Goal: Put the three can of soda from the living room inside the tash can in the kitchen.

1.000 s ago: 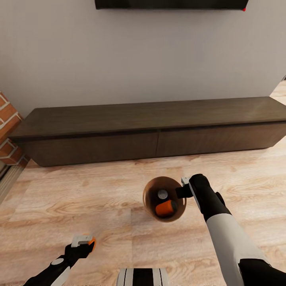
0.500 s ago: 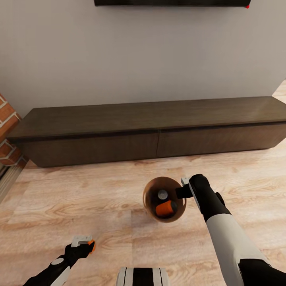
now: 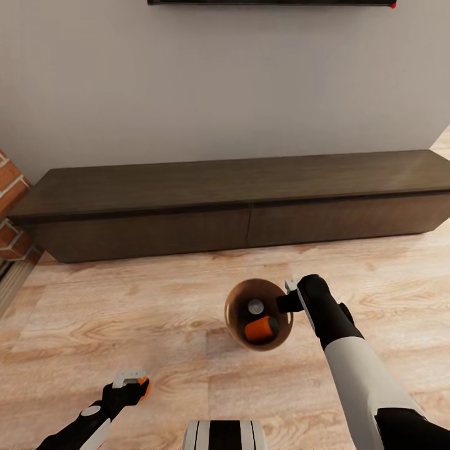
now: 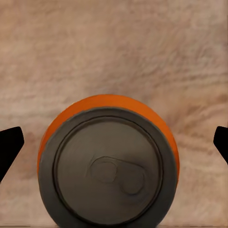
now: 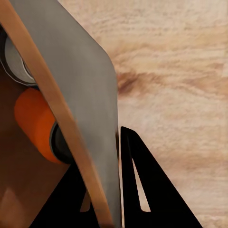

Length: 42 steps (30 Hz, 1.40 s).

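In the head view my right gripper [image 3: 289,303] is shut on the rim of the tash can [image 3: 237,325], held above the wood floor. Inside lie an orange can of soda [image 3: 261,328] and a can of which I see the grey top [image 3: 255,306]. The right wrist view has the grey wall of the tash can [image 5: 80,85] between my right gripper's [image 5: 111,190] fingers, with the orange can [image 5: 35,123] inside. At the lower left, my left gripper [image 3: 132,386] is open around another orange can [image 3: 145,387]. In the left wrist view its grey top [image 4: 108,168] sits between the fingertips [image 4: 9,147].
A long dark wood low cabinet [image 3: 237,200] runs along the grey wall ahead. The brick fireplace edge [image 3: 9,206] is at the left, and the TV's lower edge [image 3: 269,2] at the top. Light plank floor [image 3: 125,312] lies all around. My base [image 3: 225,434] shows at the bottom.
The whole picture has shifted a little, so the camera has moved. The right gripper keeps its hold; the left one with its can sits at about the same spot in the view.
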### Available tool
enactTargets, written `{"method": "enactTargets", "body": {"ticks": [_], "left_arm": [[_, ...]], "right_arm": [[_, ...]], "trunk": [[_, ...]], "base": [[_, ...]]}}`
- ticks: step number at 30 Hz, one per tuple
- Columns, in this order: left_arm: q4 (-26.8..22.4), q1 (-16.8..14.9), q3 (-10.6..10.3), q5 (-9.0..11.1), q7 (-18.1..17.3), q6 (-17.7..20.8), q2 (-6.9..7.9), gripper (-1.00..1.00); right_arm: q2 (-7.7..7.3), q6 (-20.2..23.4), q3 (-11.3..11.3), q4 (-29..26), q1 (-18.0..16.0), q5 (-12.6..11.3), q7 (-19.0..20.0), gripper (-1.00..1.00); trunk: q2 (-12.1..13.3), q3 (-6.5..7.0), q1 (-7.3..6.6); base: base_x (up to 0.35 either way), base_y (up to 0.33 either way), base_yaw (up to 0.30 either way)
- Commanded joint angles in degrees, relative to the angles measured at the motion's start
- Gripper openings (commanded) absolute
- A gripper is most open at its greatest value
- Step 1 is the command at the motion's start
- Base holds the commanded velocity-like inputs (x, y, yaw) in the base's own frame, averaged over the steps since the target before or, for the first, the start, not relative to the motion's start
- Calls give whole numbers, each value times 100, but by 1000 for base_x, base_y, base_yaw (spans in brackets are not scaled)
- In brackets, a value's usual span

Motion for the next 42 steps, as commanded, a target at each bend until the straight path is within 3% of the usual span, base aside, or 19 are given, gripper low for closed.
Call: {"method": "enactTargets", "body": {"ticks": [1, 5, 15, 16, 26, 42], "left_arm": [[1, 0, 1, 0, -1, 2, 0, 100], [3, 0, 3, 0, -2, 8, 0, 100], [6, 0, 10, 0, 5, 2, 0, 100], [11, 0, 11, 0, 4, 2, 0, -100], [38, 0, 56, 0, 1, 11, 0, -100], [40, 0, 34, 17, 6, 81, -9, -100]], "right_arm": [[1, 11, -4, -3, -3, -107, 31, -100], [-3, 11, -8, -3, 12, -107, 31, -100], [-8, 11, -11, -3, 17, -107, 31, -100], [-8, 11, -11, -3, 20, -107, 31, -100], [-2, 11, -4, -4, 59, -93, 29, -100], [1, 11, -1, -8, 69, -89, 30, -100]], "trunk": [[-2, -22, 1], [-7, -111, 12], [-7, -111, 12], [-7, -111, 12], [-7, -111, 12], [14, 244, -30]], "base": [[0, 0, 0], [0, 0, 0], [0, 0, 0], [0, 0, 0], [0, 0, 0], [0, 0, 0]]}}
